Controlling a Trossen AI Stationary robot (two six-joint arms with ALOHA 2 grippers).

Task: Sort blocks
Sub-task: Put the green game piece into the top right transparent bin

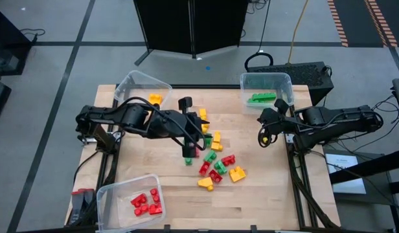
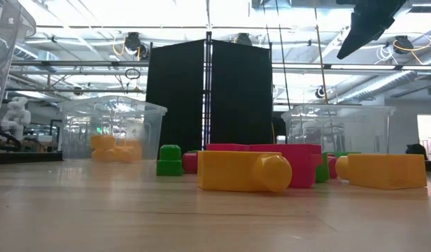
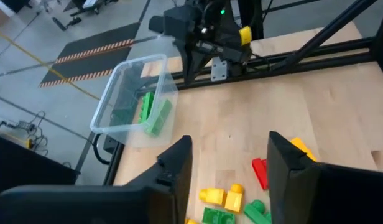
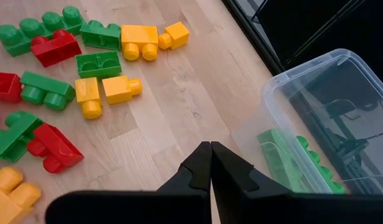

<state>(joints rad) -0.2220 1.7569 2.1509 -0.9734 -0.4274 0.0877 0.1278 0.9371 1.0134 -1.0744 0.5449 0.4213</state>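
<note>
Left hand [image 1: 188,154] hovering over the blocks [image 1: 216,165], fingers [image 3: 176,163] parted, nothing between. Right hand [image 4: 210,163] pinched shut beside the green-block bin [image 4: 316,118], clear from wrist view.

1. A yellow block [image 2: 243,172] lies on the wooden tabletop [image 2: 131,217], near the middle.
2. A pink-red block [image 2: 289,162] sits just behind it.
3. A small green block [image 2: 169,160] stands to the left.
4. Another yellow block [image 2: 387,171] lies on the right.
5. A clear bin [image 2: 114,129] far left holds yellow pieces.
6. A second clear bin [image 2: 338,126] stands far right.
7. A dark robot part [image 2: 369,24] hangs at the top right.
</note>
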